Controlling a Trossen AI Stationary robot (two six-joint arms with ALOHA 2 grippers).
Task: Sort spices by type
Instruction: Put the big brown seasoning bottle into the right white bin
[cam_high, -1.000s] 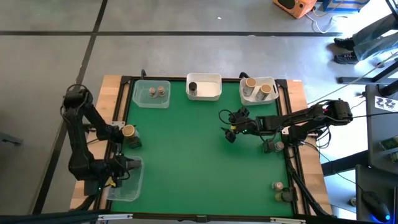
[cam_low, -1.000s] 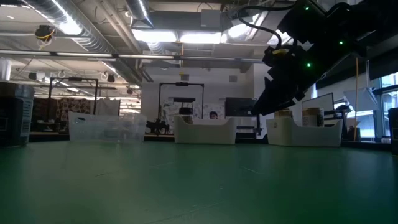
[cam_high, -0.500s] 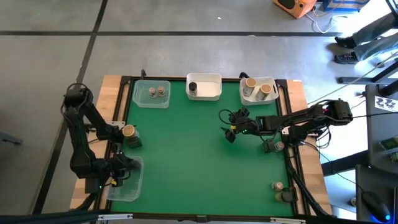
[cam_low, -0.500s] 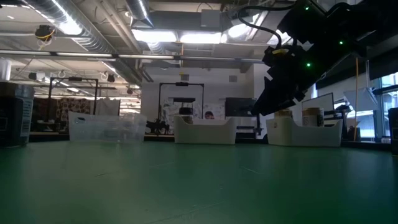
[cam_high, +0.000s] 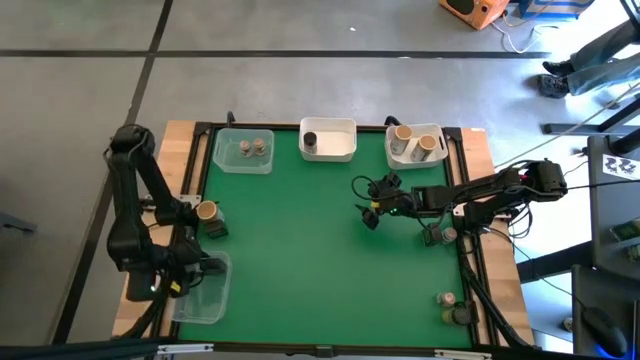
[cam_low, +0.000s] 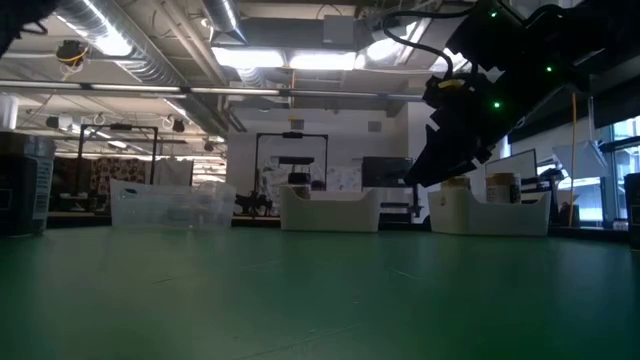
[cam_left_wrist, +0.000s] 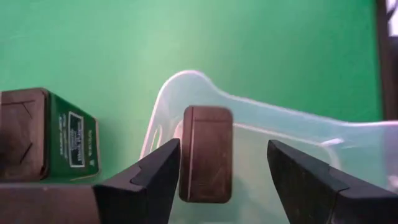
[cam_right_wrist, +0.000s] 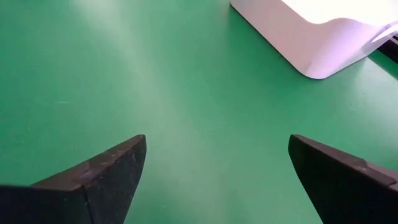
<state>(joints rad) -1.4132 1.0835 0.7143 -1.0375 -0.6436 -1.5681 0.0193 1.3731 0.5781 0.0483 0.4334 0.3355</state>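
Dark blocky spice container (cam_left_wrist: 206, 154) sat between my left gripper (cam_left_wrist: 217, 180) fingers, spread apart over clear plastic tub (cam_left_wrist: 348, 168) at table's front-left corner; could tip against tub rim on lifting. Right gripper (cam_right_wrist: 214, 174) waited spread mid-table.

Hidden, cropped or unreadable items:

- Green tin (cam_left_wrist: 46, 134), left wrist view: cut by the picture's edge and partly covered by a dark finger (cam_left_wrist: 140, 186); label print too small to read.
- Clear tub (cam_left_wrist: 292, 155), left wrist view: runs out of the picture; far end not visible.
- White tub (cam_right_wrist: 323, 37), right wrist view: only one corner shows; contents unseen.
- Jars (cam_high: 452, 308) at the table's right edge, high view: too small to tell type; partly covered by cabling.
- Right arm (cam_low: 490, 80), low view: cropped by the picture's top and right; fingertips lost in silhouette.
- Person (cam_high: 590, 50), high view: only legs and shoes show.
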